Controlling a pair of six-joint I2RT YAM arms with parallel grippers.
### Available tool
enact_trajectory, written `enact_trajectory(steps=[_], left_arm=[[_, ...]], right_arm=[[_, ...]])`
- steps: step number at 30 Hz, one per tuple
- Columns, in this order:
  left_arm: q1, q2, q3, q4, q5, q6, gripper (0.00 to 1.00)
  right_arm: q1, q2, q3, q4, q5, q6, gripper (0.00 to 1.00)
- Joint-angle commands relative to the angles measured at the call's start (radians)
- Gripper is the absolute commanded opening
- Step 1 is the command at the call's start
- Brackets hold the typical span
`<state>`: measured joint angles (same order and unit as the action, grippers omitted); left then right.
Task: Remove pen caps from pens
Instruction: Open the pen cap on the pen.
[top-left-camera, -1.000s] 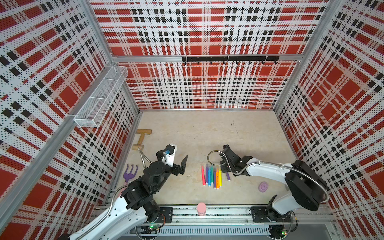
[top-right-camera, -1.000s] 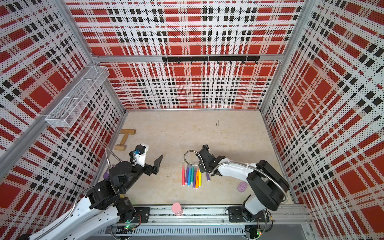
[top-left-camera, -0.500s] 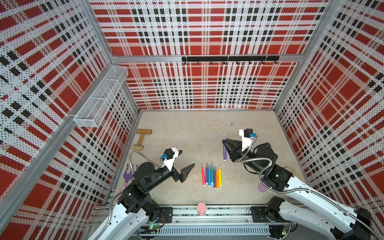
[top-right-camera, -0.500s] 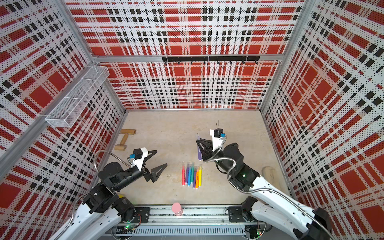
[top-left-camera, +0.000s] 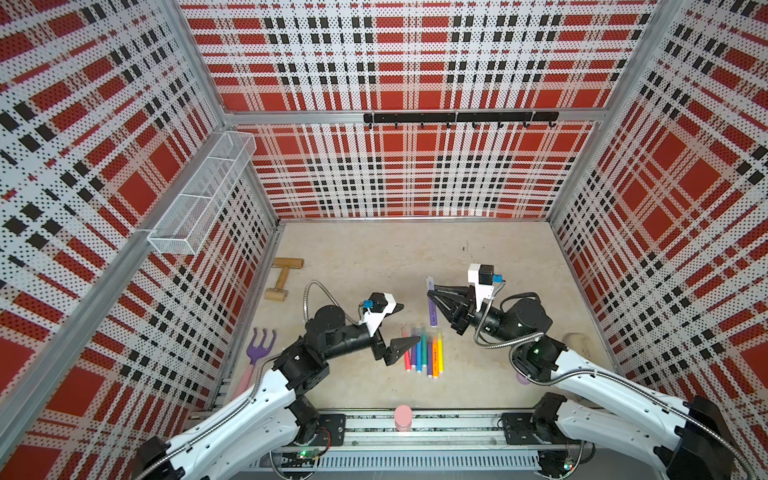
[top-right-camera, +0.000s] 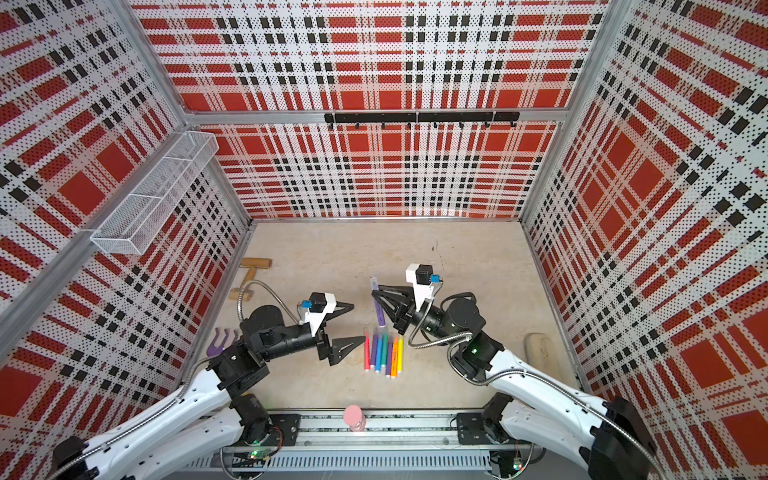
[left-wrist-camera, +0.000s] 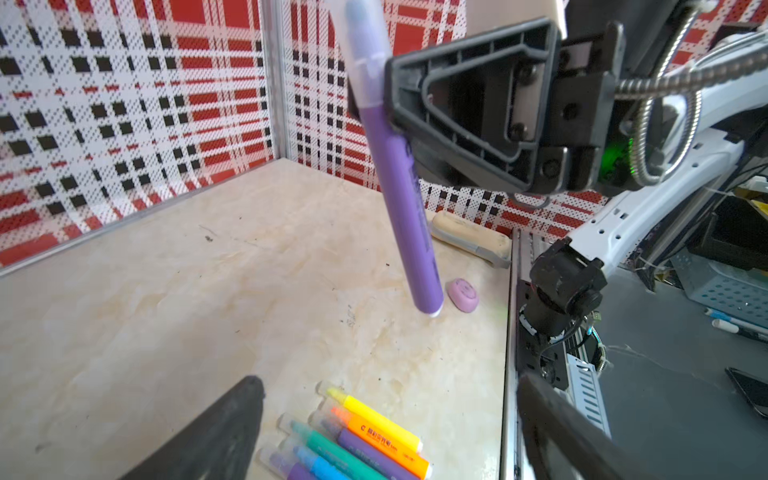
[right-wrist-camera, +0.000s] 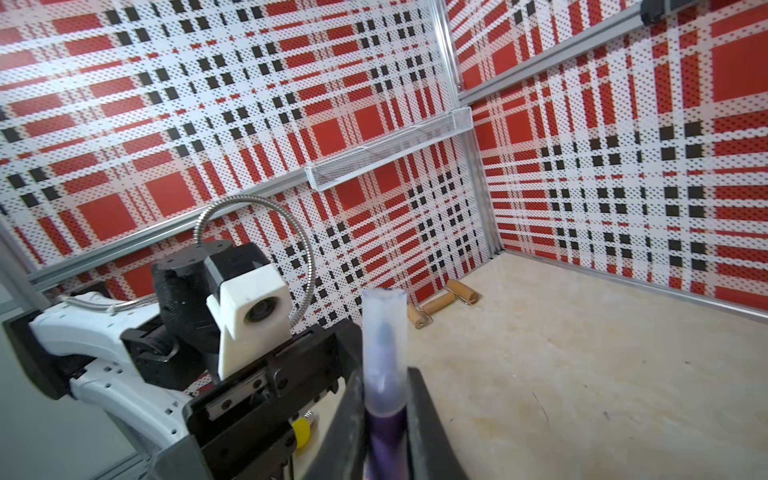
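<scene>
Purple pen (top-left-camera: 432, 316): off the table (top-left-camera: 353, 257), tilted with its pale cap (right-wrist-camera: 383, 332) on and uppermost and its white-plugged end lowest. It is clamped between the right fingers (top-left-camera: 451, 293) on the barrel just below the cap. Left fingers (top-left-camera: 399, 349): spread wide apart with nothing between them, raised on the robot's left of the row of pens (top-left-camera: 424, 353) and facing the held pen. Row of pens: pink-red, purple, blue, teal, orange and yellow, lying side by side on the table near its front; those in the left wrist view are capped.
</scene>
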<state>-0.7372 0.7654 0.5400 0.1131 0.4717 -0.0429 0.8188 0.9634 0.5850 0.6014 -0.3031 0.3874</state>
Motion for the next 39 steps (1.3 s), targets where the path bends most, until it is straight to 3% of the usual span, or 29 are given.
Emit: enact_trajectory(steps=[1, 9, 25, 30, 39], left_arm=[[-0.005, 0.005, 0.033, 0.171, 0.035, -0.015, 0.95], [-0.015, 0.153, 0.075, 0.277, 0.170, -0.099, 0.83], [-0.014, 0.231, 0.031, 0.467, 0.210, -0.241, 0.55], [-0.013, 0.236, 0.029, 0.474, 0.229, -0.250, 0.41], [-0.014, 0.262, 0.037, 0.473, 0.239, -0.265, 0.28]], right_arm=[[0.006, 0.001, -0.015, 0.159, -0.073, 0.030, 0.08], [0.006, -0.009, -0.072, 0.268, -0.108, 0.078, 0.08], [0.005, 0.089, -0.119, 0.514, -0.133, 0.207, 0.07], [0.006, 0.103, -0.118, 0.536, -0.129, 0.211, 0.07], [0.005, 0.096, -0.116, 0.538, -0.126, 0.215, 0.07]])
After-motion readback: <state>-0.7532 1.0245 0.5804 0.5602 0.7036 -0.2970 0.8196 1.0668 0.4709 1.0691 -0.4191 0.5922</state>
